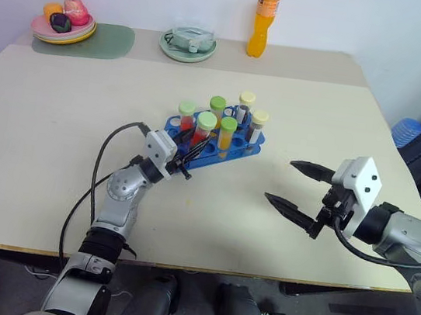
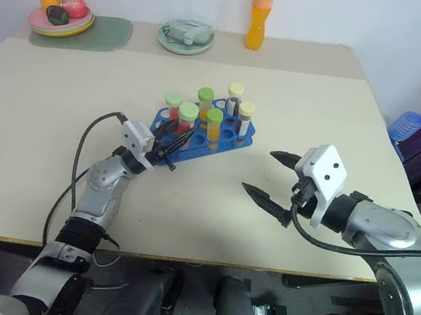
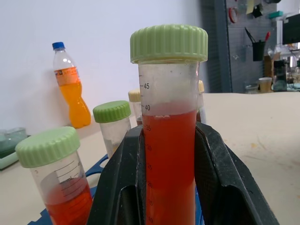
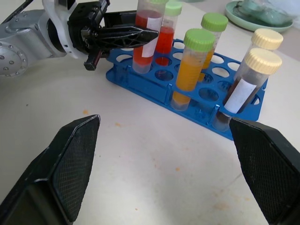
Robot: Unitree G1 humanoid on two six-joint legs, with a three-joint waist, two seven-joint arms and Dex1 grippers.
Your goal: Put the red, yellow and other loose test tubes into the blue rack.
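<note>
The left hand [image 1: 192,153] reaches forward, clamped on a red tube [image 1: 203,129] held upright over the blue rack [image 1: 214,144] mid-desk [image 1: 59,120]. The right hand [image 1: 298,188] hovers nearby, fingers spread wide.

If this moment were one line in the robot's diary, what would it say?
left gripper: shut on red tube | tube: held over blue rack | right gripper: open, apart

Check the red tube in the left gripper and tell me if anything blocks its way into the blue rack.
Nothing visible blocks it. The left gripper is shut on the red tube, which stands upright at a near-corner hole of the blue rack, its base already at the rack top. Neighbouring tubes stand beside it, not under it.
</note>
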